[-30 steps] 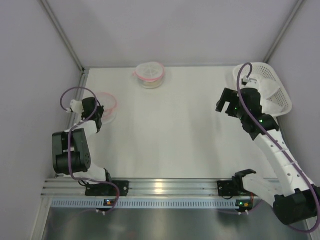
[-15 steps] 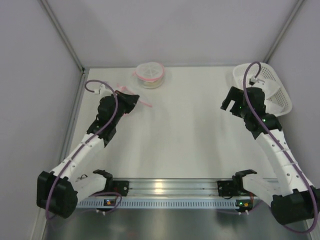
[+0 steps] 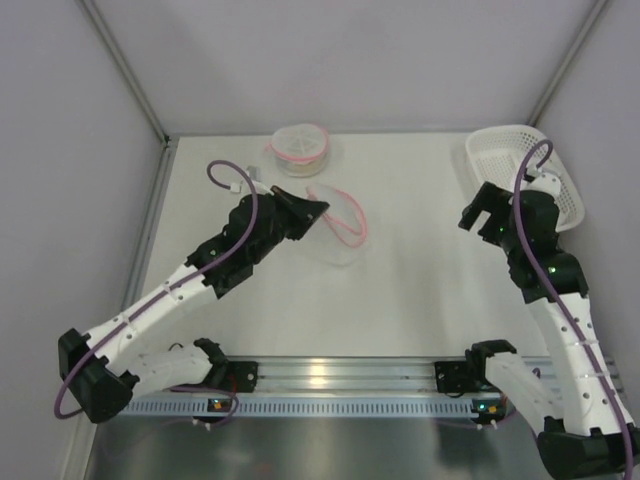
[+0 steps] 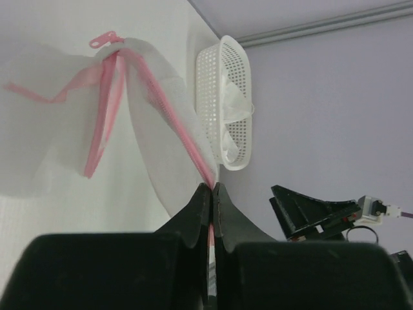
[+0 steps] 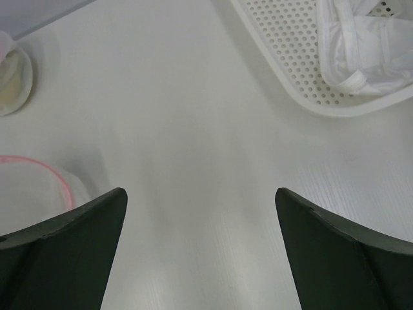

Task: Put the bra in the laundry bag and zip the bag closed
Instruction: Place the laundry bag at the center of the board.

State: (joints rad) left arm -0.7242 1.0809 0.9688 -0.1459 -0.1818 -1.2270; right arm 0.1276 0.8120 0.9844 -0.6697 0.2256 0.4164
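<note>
Pink-trimmed laundry bag [image 4: 158,139], seemingly its rim, pinched between left fingers [image 4: 193,223].

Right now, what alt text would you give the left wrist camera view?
The left fingers pinch shut on the pink-trimmed edge of a white mesh laundry bag that fans out ahead. Beyond it, a white perforated basket holds a white bra.

The left arm [image 3: 190,285] has swung from the left edge of the worktop [image 3: 420,290] to its middle. The left pincer [image 3: 312,210], clamped on the laundry bag [image 3: 338,238], has carried the bag along. The right pincer [image 3: 478,208] has drifted rightward, toward the basket [image 3: 500,132].
</note>
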